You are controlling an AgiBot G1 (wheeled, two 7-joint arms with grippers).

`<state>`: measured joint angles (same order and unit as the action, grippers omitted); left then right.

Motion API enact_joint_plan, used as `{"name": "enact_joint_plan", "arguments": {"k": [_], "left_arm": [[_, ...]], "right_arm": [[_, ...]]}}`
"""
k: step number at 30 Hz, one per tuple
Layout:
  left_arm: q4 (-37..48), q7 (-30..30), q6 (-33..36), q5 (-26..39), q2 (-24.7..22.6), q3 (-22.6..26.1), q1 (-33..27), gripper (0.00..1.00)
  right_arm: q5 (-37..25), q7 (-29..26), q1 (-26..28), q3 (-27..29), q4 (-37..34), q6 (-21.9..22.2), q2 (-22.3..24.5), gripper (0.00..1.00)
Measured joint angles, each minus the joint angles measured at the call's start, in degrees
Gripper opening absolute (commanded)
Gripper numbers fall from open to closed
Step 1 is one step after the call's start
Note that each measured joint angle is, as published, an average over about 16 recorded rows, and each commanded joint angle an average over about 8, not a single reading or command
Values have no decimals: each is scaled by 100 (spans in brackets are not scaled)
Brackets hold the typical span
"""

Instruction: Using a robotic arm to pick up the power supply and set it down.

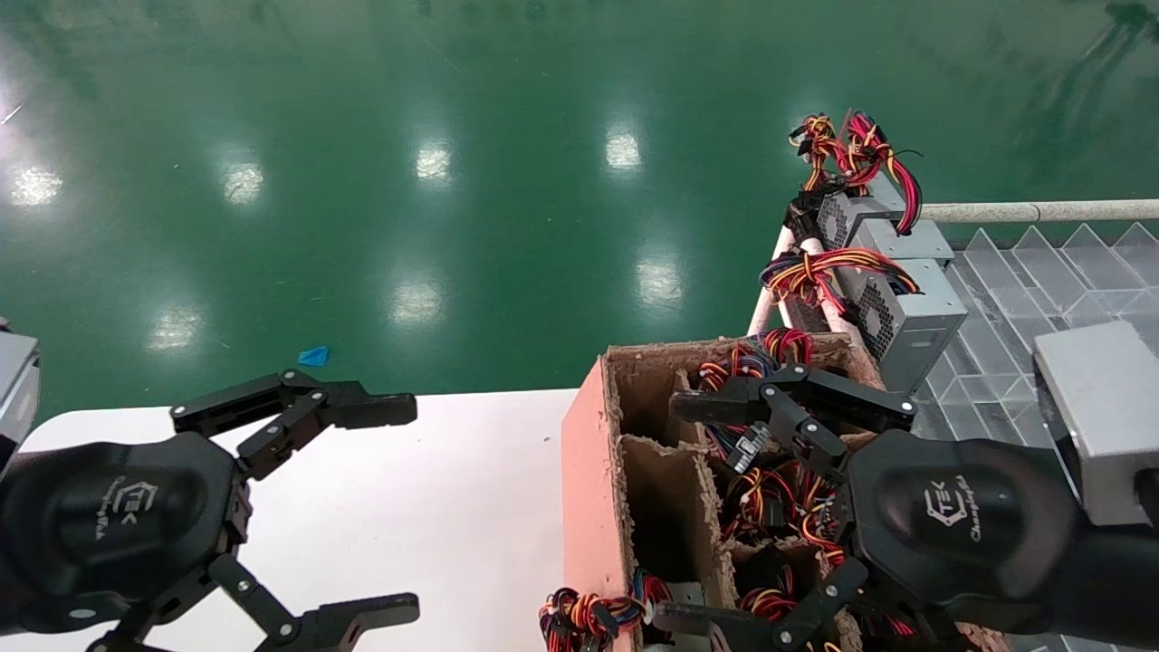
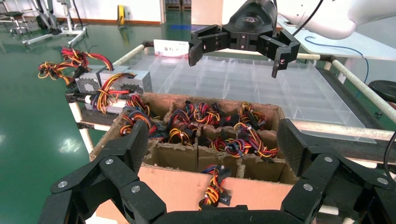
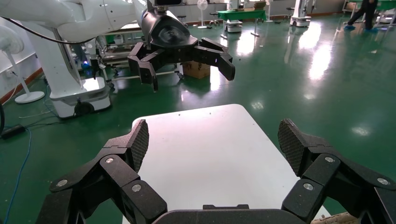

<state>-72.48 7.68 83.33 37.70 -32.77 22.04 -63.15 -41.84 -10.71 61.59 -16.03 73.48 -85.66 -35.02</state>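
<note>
A brown cardboard carton (image 1: 587, 471) with divider walls stands at the right end of the white table (image 1: 435, 489). Its compartments hold knotted red, yellow, orange and black wire bundles (image 1: 779, 493) (image 2: 243, 140). The power supply bodies under them are hidden. One bundle (image 2: 214, 184) hangs over the carton's outer wall. My right gripper (image 1: 679, 512) hovers open over the carton's compartments, holding nothing; its wrist view looks over the white table (image 3: 205, 149). My left gripper (image 1: 398, 509) is open and empty above the table, left of the carton.
Two grey boxes with perforated vent faces (image 1: 905, 317) (image 2: 116, 81) and their own wires lie on a rack behind the carton. A clear divided plastic tray (image 1: 1023, 281) spreads to the right. Green floor lies beyond the table edge.
</note>
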Motion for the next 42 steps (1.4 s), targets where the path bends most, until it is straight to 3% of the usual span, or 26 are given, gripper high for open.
{"name": "enact_joint_plan", "arguments": {"k": [8, 9, 16, 17, 32, 33, 40, 41, 42], "left_arm": [[0, 0, 0, 0, 0, 0, 0, 99], [0, 0, 0, 0, 0, 0, 0, 91], [0, 0, 0, 0, 0, 0, 0, 4], [0, 0, 0, 0, 0, 0, 0, 0], [1, -1, 1, 0, 0, 1, -1, 0], [2, -1, 1, 0, 0, 1, -1, 0], [2, -1, 1, -1, 0, 1, -1, 0], [2, -1, 1, -1, 0, 1, -1, 0], [2, -1, 1, -1, 0, 1, -1, 0]], "right_arm": [[0, 0, 0, 0, 1, 0, 0, 100], [0, 0, 0, 0, 1, 0, 0, 100], [-86, -6, 47, -24, 41, -1, 23, 100], [-124, -12, 68, -37, 57, -1, 28, 100], [-1482, -180, 777, -720, 143, -101, -272, 98], [-1592, -175, 829, -788, 113, -124, -324, 94], [-2232, -45, 1135, -1234, -185, -278, -692, 9], [-2299, -16, 1173, -1291, -235, -298, -739, 0], [-2362, 14, 1211, -1346, -287, -317, -784, 0]]}}
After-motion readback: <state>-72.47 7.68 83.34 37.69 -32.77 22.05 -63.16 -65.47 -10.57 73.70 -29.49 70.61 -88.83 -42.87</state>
